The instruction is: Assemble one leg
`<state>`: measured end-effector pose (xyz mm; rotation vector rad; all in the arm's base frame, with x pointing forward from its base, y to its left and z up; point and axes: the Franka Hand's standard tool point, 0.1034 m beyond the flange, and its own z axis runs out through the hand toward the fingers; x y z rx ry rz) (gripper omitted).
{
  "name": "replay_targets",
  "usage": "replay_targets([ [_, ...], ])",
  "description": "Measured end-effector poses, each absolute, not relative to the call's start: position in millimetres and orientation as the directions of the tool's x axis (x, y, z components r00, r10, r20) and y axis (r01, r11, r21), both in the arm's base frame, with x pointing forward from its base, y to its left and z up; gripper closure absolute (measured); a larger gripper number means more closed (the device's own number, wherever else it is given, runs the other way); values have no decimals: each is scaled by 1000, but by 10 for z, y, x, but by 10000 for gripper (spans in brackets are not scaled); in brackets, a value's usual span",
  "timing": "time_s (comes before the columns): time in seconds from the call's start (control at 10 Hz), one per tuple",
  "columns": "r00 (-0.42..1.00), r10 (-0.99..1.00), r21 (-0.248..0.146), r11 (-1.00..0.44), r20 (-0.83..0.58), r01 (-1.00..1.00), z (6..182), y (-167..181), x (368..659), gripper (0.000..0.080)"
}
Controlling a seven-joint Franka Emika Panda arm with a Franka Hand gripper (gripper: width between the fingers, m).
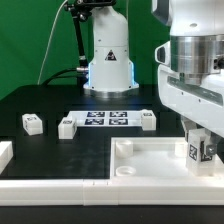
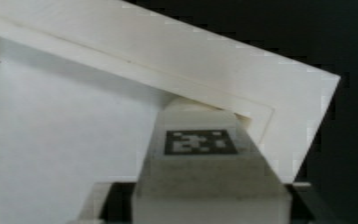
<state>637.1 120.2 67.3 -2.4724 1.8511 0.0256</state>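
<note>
Over panel (image 1: 150,160) corner | hand (image 1: 201,152) grips tagged cuboid leg (image 2: 201,152)

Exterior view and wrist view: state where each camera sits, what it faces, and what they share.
Exterior view: off the arm, low at table height, facing the white panel; arm and gripper show.
Wrist view: on the wrist, looking down past the fingers at a panel corner.
Shared: the tagged leg in the gripper, and the panel.

The black table (image 1: 40,105) carries three loose legs (image 1: 33,123) (image 1: 67,127) (image 1: 148,119), the marker board (image 1: 106,118) and the white panel (image 1: 150,165).
</note>
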Motion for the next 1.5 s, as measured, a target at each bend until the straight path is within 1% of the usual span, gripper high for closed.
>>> replay_targets([
  [0.1,259,-965,-31,-258,-46,-966,672,1202,6371,509],
  [0.2,265,-963,-32,-263,-46,-964,671,1204,6370,418],
  [0.3,265,-963,-31,-264,-46,-964,671,1204,6370,278],
  [0.4,289,-956,-32,-288,-46,-957,671,1208,6368,190],
  [0.5,310,-950,-33,-309,-44,-951,671,1225,6365,190],
  [0.6,396,-917,-35,-395,-39,-918,670,1246,6360,158],
  [0.8,576,-817,-42,-574,-32,-818,667,1277,6353,152],
  [1.0,689,-724,-45,-688,-27,-725,671,1290,6352,151],
  [1.1,776,-631,-48,-775,-20,-631,671,1270,6358,151],
  [1.4,910,-415,-48,-909,-5,-415,671,1241,6363,151],
  [1.5,952,-306,-33,-952,8,-305,675,1234,6366,151],
])
